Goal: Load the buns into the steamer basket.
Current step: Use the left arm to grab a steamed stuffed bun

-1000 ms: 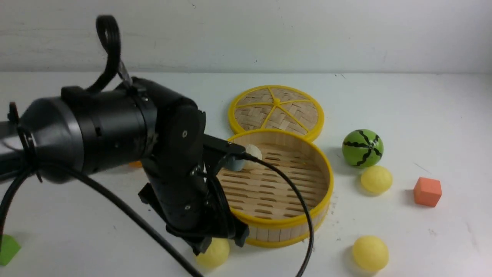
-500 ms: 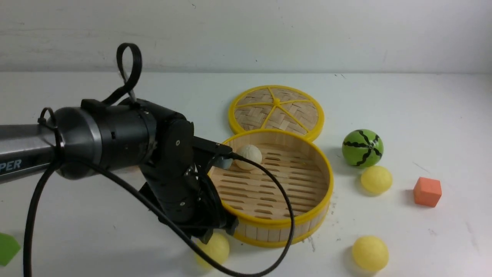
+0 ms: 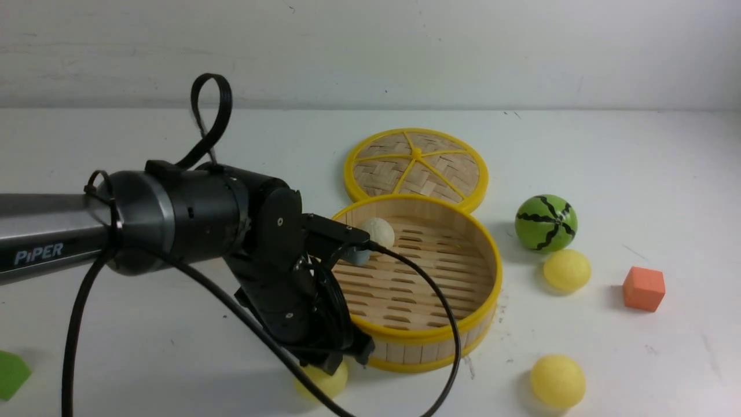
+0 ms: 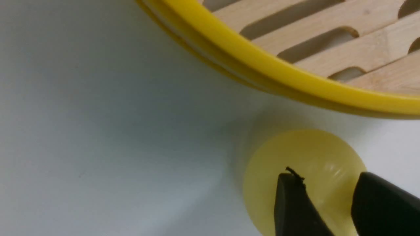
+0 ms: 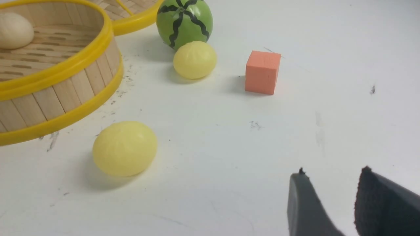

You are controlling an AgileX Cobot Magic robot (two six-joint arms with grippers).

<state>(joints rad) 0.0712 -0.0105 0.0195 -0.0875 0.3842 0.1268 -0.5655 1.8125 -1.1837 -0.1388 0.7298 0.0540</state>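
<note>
The steamer basket [image 3: 440, 333] sits mid-frame on the desk [image 3: 637, 174], with the off-white bun [image 3: 379, 230] on its slats by the far wall. Outside lie the lower-left yellow bun [image 4: 295, 150] beside its rim, the right yellow bun [image 3: 567, 270] and the lower-right yellow bun [image 3: 557, 380]. The left pincer [image 4: 326, 178], released, hangs over the lower-left one; the right pincer [image 5: 333, 172] gapes empty.

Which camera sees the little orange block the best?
The right wrist view: the orange cube looks big and whole, with nothing blocking it. The front view shows the same cube whole but smaller, off on the right. The left wrist view doesn't show it at all.
</note>
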